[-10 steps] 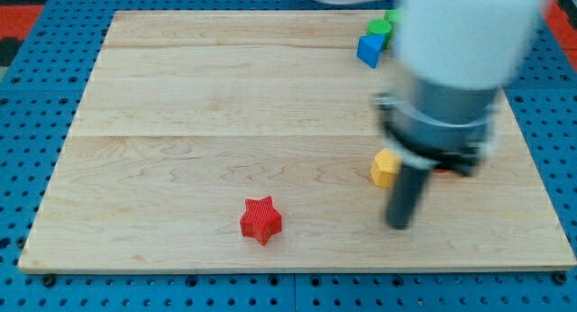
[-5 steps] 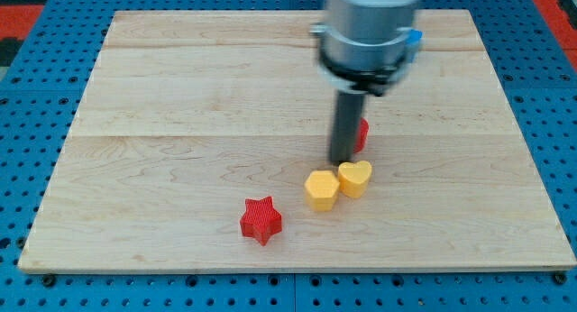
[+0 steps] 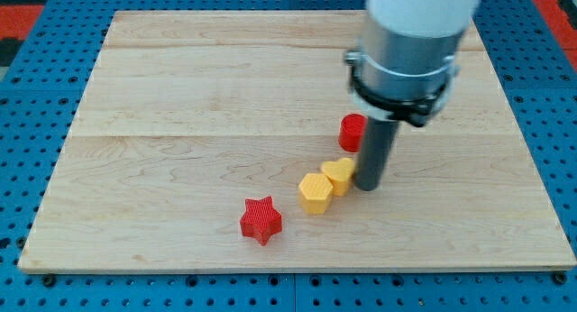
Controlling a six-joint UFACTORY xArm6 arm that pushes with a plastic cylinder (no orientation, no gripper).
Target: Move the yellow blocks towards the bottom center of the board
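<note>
A yellow hexagon block (image 3: 315, 192) lies below the board's middle, a little right of center. A yellow heart-shaped block (image 3: 339, 174) touches it on its upper right. My tip (image 3: 368, 185) stands right against the heart block's right side. A red star block (image 3: 261, 220) lies to the lower left of the yellow pair. A red round block (image 3: 352, 132) sits just above my rod, partly hidden by it.
The arm's wide grey and white body (image 3: 410, 41) covers the board's upper right and hides any blocks there. The wooden board (image 3: 180, 96) rests on a blue perforated table (image 3: 27, 123).
My tip went from above the yellow pair to the heart block's right side. Both yellow blocks shifted slightly left. The arm's body now hides the blue and green blocks at the top.
</note>
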